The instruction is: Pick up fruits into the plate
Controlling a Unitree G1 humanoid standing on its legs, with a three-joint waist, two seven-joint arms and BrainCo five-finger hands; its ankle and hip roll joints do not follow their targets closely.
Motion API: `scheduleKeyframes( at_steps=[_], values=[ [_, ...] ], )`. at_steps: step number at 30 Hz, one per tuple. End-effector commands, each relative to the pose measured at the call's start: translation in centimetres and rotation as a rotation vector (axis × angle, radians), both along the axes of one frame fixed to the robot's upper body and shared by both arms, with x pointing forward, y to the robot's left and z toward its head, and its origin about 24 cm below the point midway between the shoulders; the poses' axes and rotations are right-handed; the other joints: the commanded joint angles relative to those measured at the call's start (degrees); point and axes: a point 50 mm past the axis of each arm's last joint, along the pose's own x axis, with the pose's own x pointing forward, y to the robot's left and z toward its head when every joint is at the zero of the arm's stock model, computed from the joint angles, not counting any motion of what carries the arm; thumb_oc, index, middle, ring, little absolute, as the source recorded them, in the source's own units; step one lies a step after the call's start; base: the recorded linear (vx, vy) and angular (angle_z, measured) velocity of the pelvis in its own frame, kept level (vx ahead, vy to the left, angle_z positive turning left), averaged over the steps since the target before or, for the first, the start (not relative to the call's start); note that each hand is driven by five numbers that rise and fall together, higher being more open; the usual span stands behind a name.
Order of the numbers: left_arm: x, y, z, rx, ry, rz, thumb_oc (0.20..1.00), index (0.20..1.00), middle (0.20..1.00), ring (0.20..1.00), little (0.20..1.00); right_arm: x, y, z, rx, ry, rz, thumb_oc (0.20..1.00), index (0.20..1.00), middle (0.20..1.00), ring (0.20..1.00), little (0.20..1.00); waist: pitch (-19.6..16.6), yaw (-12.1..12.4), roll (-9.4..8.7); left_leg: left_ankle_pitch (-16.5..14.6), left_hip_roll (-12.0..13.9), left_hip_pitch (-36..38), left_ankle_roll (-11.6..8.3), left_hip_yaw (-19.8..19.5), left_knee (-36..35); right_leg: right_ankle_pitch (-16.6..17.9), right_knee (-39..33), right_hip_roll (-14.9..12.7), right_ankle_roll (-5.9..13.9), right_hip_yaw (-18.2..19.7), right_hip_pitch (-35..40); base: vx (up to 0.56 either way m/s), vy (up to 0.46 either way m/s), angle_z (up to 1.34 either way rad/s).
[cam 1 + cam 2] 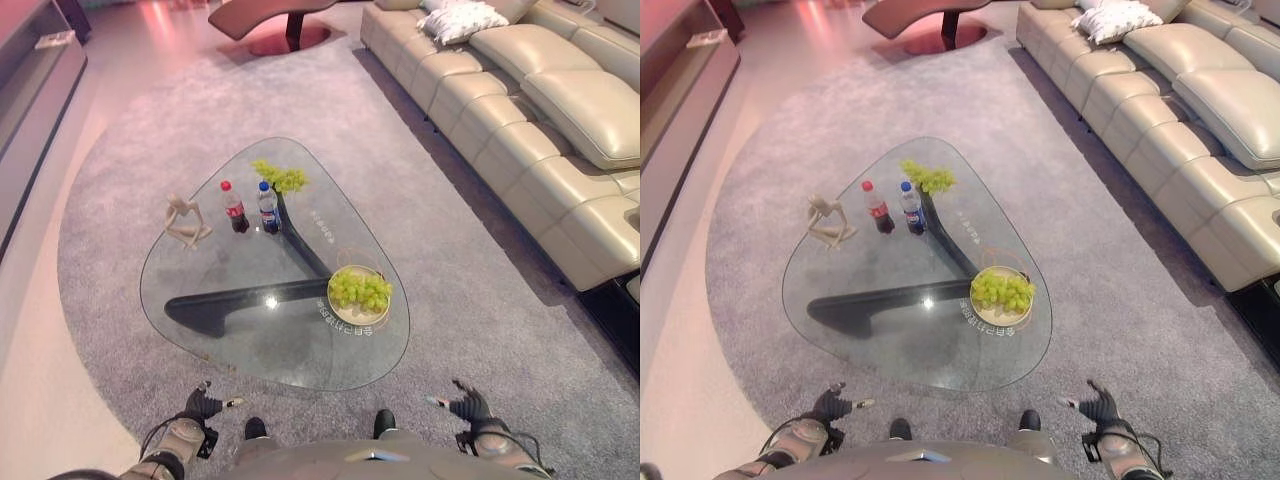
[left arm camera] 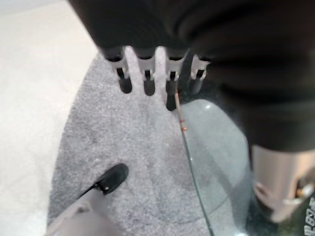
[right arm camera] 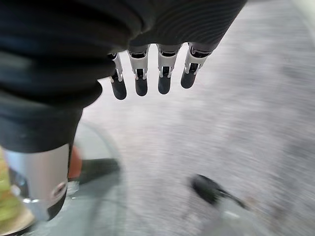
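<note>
A round tan plate sits on the near right part of the glass table, with a bunch of green grapes lying in it. A second green bunch lies on the glass at the table's far corner. My left hand hangs low over the carpet just short of the table's near edge, its fingers straight and holding nothing. My right hand hangs to the right of the table's near corner, its fingers also straight and bare.
Two small bottles, one red-capped and one blue-capped, stand near the far bunch. A pale figurine stands at the table's left. A beige sofa runs along the right. Grey carpet surrounds the table.
</note>
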Motion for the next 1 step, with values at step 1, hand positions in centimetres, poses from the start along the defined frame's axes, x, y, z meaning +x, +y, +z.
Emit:
scheduleKeyframes(
  at_steps=[1],
  values=[
    [0.99, 0.31, 0.2, 0.046, 0.029, -0.092, 1.0, 1.0, 1.0, 1.0, 1.0, 1.93, 0.22, 0.16, 0.033, -0.017, -0.048, 1.0, 1.0, 1.0, 1.0, 1.0, 2.39, -0.3, -0.23, -5.47, -0.85, 0.04, 2.08, 1.51, 3.36, -2.68, 3.99, -1.6, 1.29, -2.81, 1.11, 0.08, 0.004, -0.14]
  ],
)
